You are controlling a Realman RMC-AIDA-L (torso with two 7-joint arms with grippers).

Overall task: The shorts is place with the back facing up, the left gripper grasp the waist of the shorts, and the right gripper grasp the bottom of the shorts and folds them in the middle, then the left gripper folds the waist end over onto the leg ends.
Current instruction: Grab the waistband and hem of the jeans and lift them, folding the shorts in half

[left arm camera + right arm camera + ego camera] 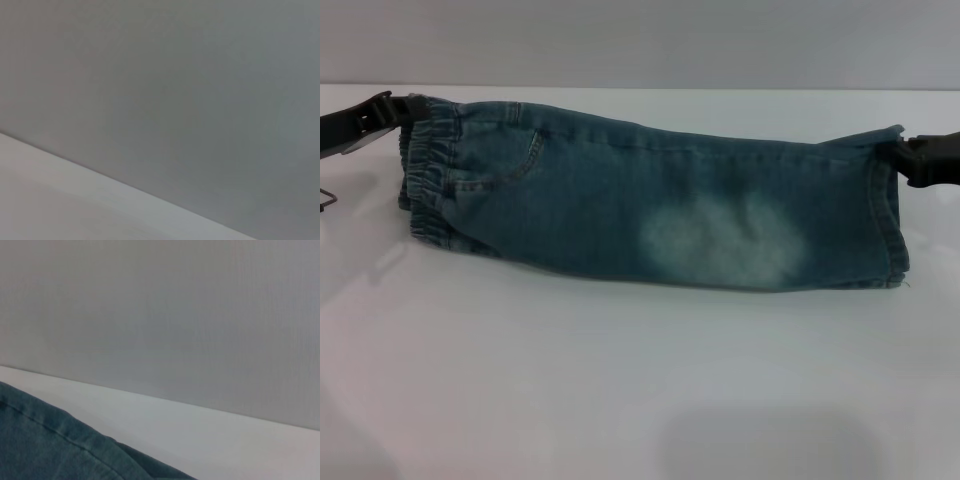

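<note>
1. The shorts (650, 205) are held up by their far edge over the white counter (640, 380), already doubled lengthwise, so what's there is one long denim strip. Its long axis runs left-right across the scene, with the right end a touch nearer than the left.

2. Waist end is on the left (the gathered elastic band shows there), leg ends on the right with the stitched hems stacked.

3. The left end effector (395, 118) sits at the far-left corner of the waist. It looks closed down on the waistband, since the fabric bunches right at it, but its tips are partly hidden by the cloth, so that's a judgement call.

4. The right end effector (905, 158) is at the far-right corner by the leg hems. Looks pinched on the hem corner too, same caveat.

5. The relation that matters for the coming move: the legs lie straight to the right of the left end effector, along the strip's own axis. So the waist has to travel rightward down that line to land on the hems. The left arm is the nearer one to the waist, obviously.

6. Count: one pair of shorts, two end effectors, one at each end. One faded pale patch on the denim, right of middle, and one pocket seam near the waist.

7. The right wrist view only catches a denim edge (60, 440) above the counter; the left wrist view shows no cloth at all.
</note>
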